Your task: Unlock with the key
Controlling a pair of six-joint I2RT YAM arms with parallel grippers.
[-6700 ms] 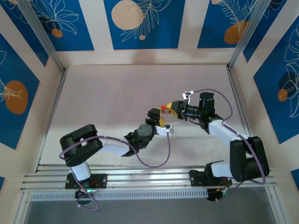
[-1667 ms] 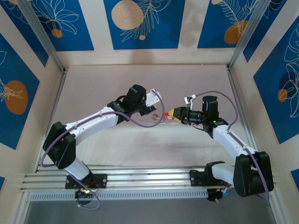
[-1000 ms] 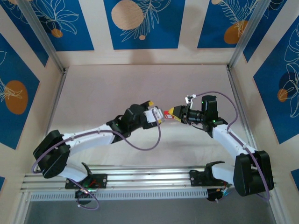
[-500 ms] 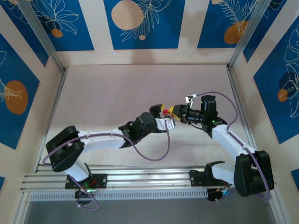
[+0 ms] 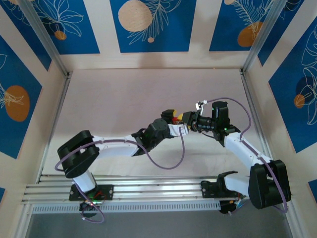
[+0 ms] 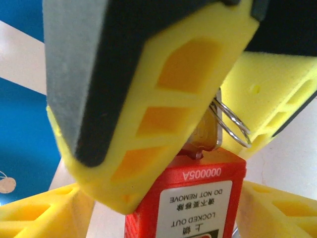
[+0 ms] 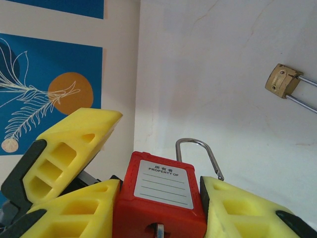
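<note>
Left gripper (image 5: 174,118) sets its fingers (image 6: 163,99) either side of the body of the red padlock (image 6: 198,198) mid-table; whether they pinch it I cannot tell. With the right gripper (image 5: 186,119) clamping the lock body, I'd grip squarely, then hold without twisting.

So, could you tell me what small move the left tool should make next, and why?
Probably close the left tool on the padlock's body and hold it. The key already sits in the keyway of the red padlock, between the other tool's fingers, and the right tool clamps the padlock's body; the shackle is open, so taking over the lock looks like what is left.
</note>
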